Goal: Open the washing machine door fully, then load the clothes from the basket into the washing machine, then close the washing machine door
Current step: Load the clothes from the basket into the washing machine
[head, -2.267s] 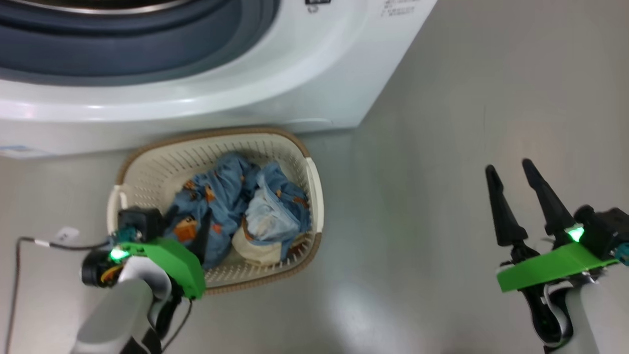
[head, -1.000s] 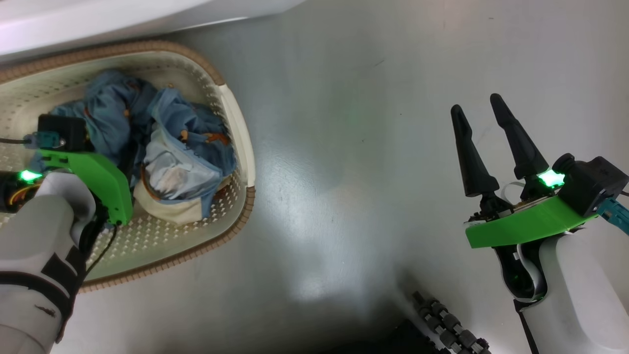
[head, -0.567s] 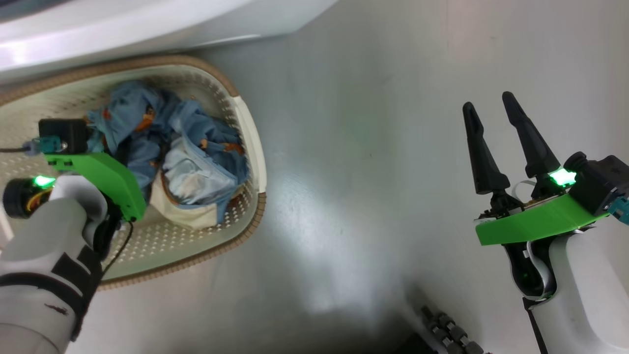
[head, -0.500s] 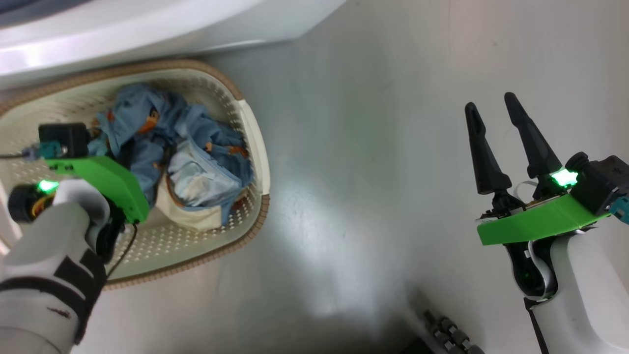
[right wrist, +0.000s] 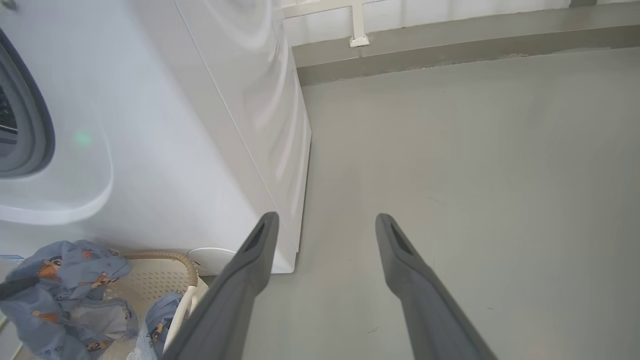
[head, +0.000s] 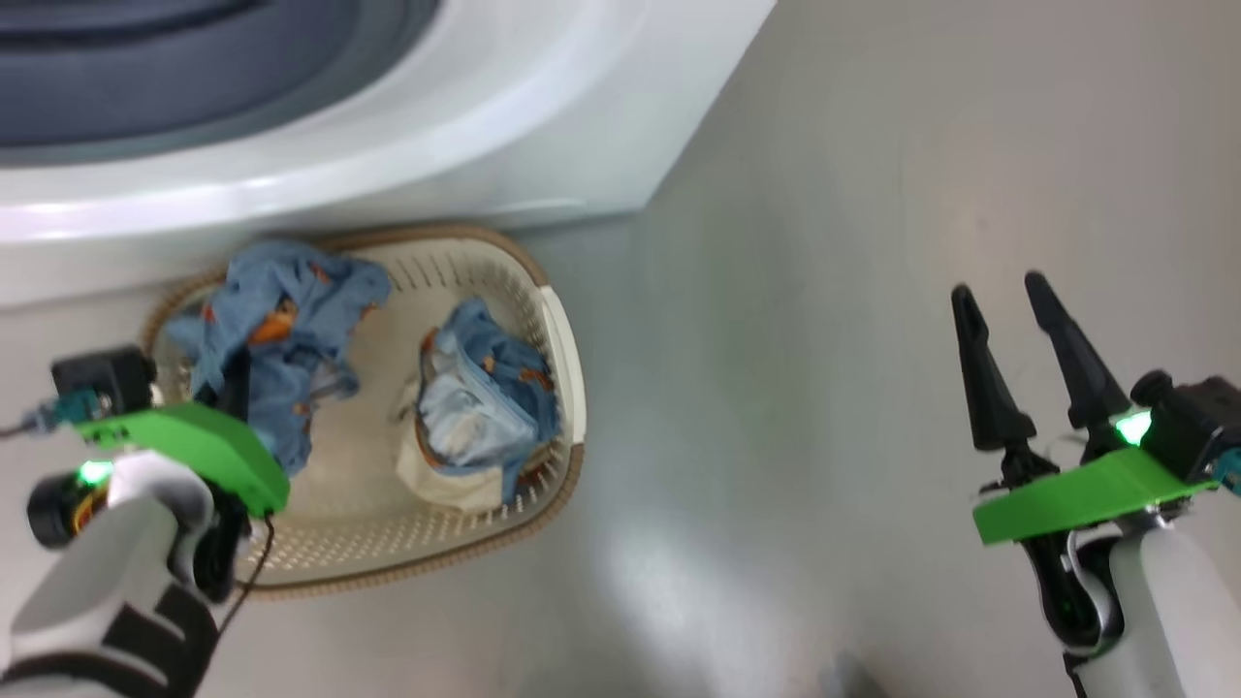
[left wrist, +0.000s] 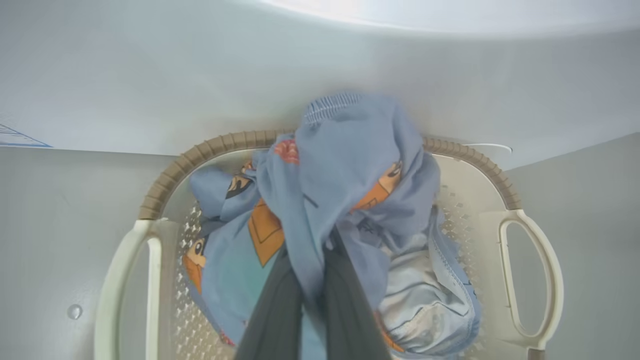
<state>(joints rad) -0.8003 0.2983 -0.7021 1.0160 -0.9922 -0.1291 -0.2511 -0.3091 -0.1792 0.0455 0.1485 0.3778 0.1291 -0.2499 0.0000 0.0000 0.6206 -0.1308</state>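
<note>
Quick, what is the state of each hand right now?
Left hand: closed, holding a light blue garment.
Right hand: open, holding nothing.

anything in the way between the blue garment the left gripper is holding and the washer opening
Nothing visible does. The left gripper is shut on the blue garment above the basket; past it come the white front of the washing machine and its grey gasket, with the visible stretch of opening uncovered.
</note>
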